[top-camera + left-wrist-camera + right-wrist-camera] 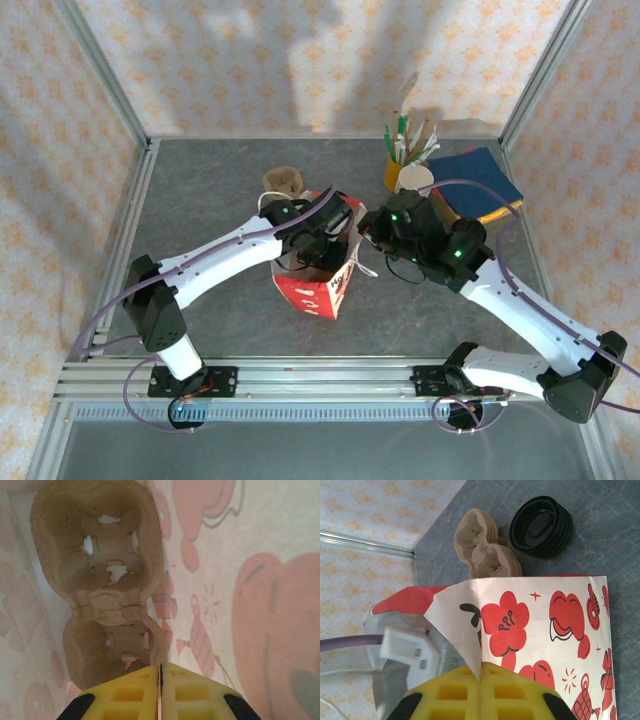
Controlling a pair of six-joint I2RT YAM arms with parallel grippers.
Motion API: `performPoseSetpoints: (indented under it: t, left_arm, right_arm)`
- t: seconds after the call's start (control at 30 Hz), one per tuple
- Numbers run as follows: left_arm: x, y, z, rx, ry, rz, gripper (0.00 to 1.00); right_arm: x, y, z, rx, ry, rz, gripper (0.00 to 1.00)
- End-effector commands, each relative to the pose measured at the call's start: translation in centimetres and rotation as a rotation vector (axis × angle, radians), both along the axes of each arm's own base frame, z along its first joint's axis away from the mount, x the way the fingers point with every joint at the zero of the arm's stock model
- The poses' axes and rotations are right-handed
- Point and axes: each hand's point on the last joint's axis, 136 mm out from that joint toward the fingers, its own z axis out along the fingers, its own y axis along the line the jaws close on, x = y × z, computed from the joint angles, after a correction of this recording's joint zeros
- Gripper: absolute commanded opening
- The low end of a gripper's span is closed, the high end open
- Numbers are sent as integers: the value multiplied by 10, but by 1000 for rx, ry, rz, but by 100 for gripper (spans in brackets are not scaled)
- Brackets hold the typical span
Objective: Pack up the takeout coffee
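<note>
Pulp tray (100, 555) lies below closed left fingers (130, 695); right fingers (515, 695) seemingly pinch printed paper bag (545, 625).

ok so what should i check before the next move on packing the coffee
1. Bag upright, mouth open: ok, it stands on the table in the top view.
2. Right gripper holding the bag's edge: ok, shut on the white flap.
3. Cup carrier inside the bag: ok, both wells empty.
4. Left gripper free to pull out: cannot tell; it is shut inside the bag, its tips at the carrier's rim.
5. Coffee cup's place known: ok, it stands beside the yellow pen holder.
6. Stack of black lids clear of the bag: ok, it sits apart, beyond it.
</note>
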Motion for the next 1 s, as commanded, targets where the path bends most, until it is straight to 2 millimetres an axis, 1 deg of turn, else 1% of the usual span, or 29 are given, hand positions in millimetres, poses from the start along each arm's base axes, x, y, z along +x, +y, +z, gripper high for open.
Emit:
performPoseSetpoints:
  t: [0.0, 0.1, 0.27, 0.4, 0.6, 0.8, 0.9, 0.97]
  left_arm:
    - [-6, -4, -14, 11, 37, -50, 11]
    - [-5, -7, -23, 19, 50, -63, 11]
    - [1, -15, -36, -15, 69, -62, 9]
    - [6, -12, -52, 28, 78, -47, 8]
    - [12, -12, -62, 32, 86, -25, 7]
    - [9, -11, -78, 43, 119, -25, 6]
    - [11, -8, -86, 42, 136, -10, 7]
    - [10, -10, -90, 28, 152, -15, 6]
  right_arm:
    - [3, -1, 8, 39, -31, -19, 0]
    - [3, 1, 7, 47, -27, -11, 0]
    - [2, 2, 9, 55, -27, -7, 0]
    - [2, 2, 12, 59, -29, -2, 0]
    - [1, 0, 15, 67, -36, -10, 0]
    - [0, -2, 17, 69, -42, -13, 0]
    - [-1, -3, 23, 85, -55, -16, 0]
    - [-2, -4, 28, 103, -70, -16, 0]
